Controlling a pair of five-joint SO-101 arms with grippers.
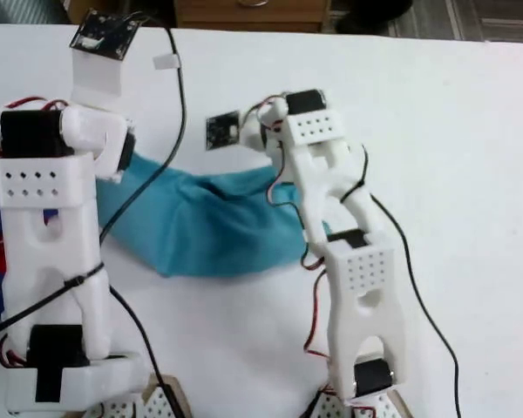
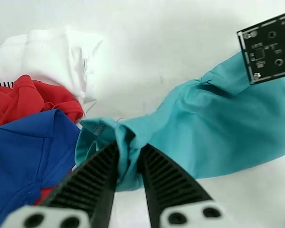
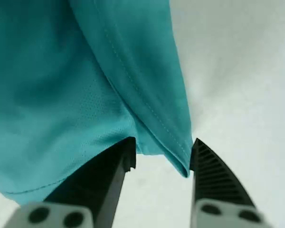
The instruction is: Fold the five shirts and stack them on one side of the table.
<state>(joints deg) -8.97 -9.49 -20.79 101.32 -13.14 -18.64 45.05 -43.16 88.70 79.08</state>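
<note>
Teal shirt is what I'm working w/ here: one solid blue-green colour, bunched into a long crumpled band, not flat, w/ soft folds running along it. It lies on the white table between my two arms in the high view, one end under the left arm's wrist, the other under the right arm's.

Left gripper is pinching a gathered lump of the shirt's edge; cloth is squeezed between the black ribbed fingers and wraps over both tips. From there the rest of the shirt stretches away across the table toward the right arm's camera board.

Right gripper has its jaws spread. A folded hem of the shirt comes down between them, closer to one jaw; can't tell if it touches. The bulk of the fabric sits beyond the tips.

Fabric up close in the right wrist view: fine mesh-like knit, thin, w/ a stitched seam line running parallel to the hem. Table surface is smooth, matte.

Just beside the left gripper's end: blue shirt, red shirt and white shirt, piled loosely, overlapping, all crumpled.
</note>
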